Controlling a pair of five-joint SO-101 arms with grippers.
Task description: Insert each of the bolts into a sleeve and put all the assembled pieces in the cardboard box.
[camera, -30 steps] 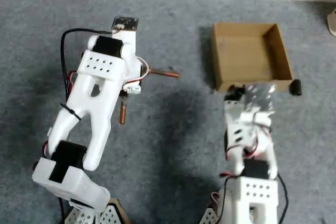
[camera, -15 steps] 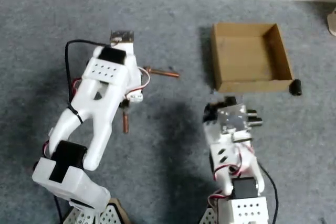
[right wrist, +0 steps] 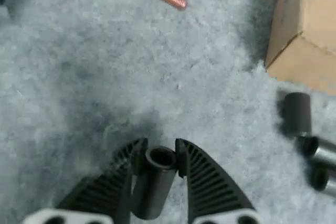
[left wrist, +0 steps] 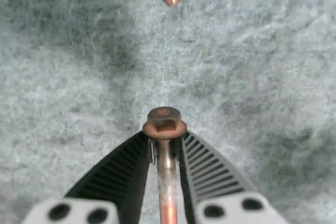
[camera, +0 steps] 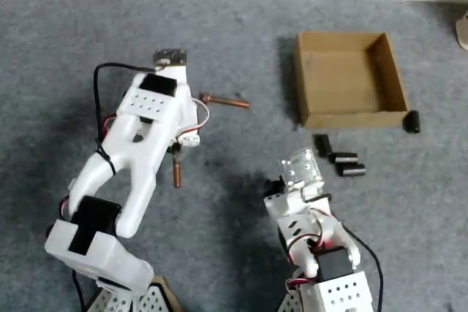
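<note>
My left claw (left wrist: 165, 142) clasps a bolt (left wrist: 164, 122), my right claw (right wrist: 159, 155) a sleeve (right wrist: 154, 184); next, I'd align shank with bore.

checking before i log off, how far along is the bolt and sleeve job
Done: nothing yet; the cardboard box is empty. In hand: the left gripper holds a bolt and the right gripper holds a sleeve, not yet joined. Left: join that pair, then the other bolts and the loose sleeves by the box.
</note>
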